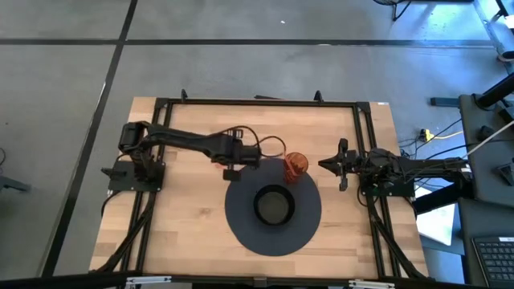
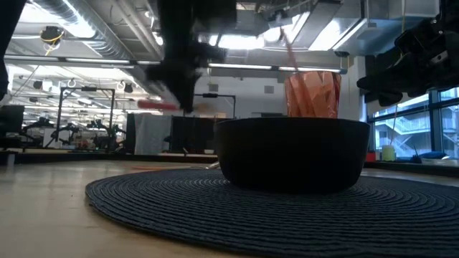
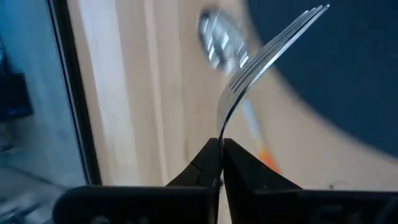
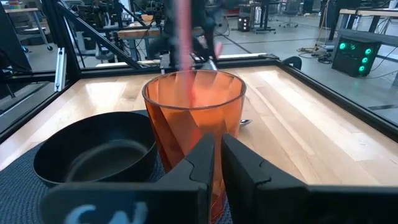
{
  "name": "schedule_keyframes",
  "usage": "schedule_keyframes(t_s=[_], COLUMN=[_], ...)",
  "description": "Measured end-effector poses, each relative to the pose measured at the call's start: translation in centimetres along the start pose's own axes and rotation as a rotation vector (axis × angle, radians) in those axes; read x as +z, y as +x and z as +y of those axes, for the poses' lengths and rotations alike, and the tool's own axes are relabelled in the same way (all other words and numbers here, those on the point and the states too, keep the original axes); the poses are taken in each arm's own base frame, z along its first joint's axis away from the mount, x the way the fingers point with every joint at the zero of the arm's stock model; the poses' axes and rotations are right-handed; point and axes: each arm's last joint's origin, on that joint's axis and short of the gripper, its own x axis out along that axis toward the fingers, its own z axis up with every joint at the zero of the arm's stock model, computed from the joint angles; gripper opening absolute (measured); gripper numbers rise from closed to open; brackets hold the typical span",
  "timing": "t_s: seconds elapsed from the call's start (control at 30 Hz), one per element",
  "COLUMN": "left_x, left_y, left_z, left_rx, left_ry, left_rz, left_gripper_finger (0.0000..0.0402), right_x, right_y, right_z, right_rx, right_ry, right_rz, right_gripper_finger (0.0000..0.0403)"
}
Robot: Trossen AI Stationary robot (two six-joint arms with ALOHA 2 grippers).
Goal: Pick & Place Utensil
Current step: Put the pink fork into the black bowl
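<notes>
— Left gripper [image 1: 234, 166] from above: beside the mat [image 1: 241, 233], near the orange cup [image 1: 295, 165]?
— Yes. Its wrist view shows it clamping a fork [image 3: 261, 56]; keep that upright. Right gripper [image 4: 217, 155] waits, fingers nearly together, holding nothing.

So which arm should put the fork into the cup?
Left. Its claw is shut on the fork and sits beside the cup at the mat edge. The right claw is on the cup's other side, shut and holding nothing.
</notes>
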Motion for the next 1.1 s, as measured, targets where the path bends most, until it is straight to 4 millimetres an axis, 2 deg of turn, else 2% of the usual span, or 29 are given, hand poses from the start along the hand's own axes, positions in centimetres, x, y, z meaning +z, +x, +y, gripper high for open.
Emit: schedule_keyframes(t_s=[0.13,0.23,0.37,0.5,0.6,0.77,1.0,1.1], left_x=[1.8,2.3,2.5,2.6,2.5,3.5,5.3,6.4], left_y=[-4.0,-6.1,-7.5,-8.6,-9.1,-8.9,-5.0,-4.3], left_z=[-1.3,-2.1,-2.5,-4.0,-5.2,-6.4,-9.1,-10.2], left_rx=[-0.031,-0.019,-0.046,-0.081,-0.195,-0.374,-0.346,-0.347], left_ry=[-0.004,-0.006,-0.009,0.030,0.068,0.028,0.099,0.131], left_rz=[-0.135,-0.193,-0.221,-0.258,-0.270,-0.309,-0.209,-0.195], left_gripper_finger=[0.0004,0.0004,0.0004,0.0004,0.0004,0.0003,0.0003,0.0003], right_x=[0.0,0.0,0.0,0.0,0.0,0.0,0.0,0.0], right_y=[0.0,0.0,0.0,0.0,0.0,0.0,0.0,0.0], right_z=[0.0,0.0,0.0,0.0,0.0,0.0,0.0,0.0], right_rx=[0.000,0.000,0.000,0.000,0.000,0.000,0.000,0.000], right_ry=[0.001,0.012,0.019,0.019,0.019,0.020,0.026,0.024], right_rz=[0.000,0.000,0.000,0.000,0.000,-0.001,-0.001,-0.001], right_gripper_finger=[0.0031,0.0031,0.0031,0.0031,0.0031,0.0031,0.0031,0.0031])
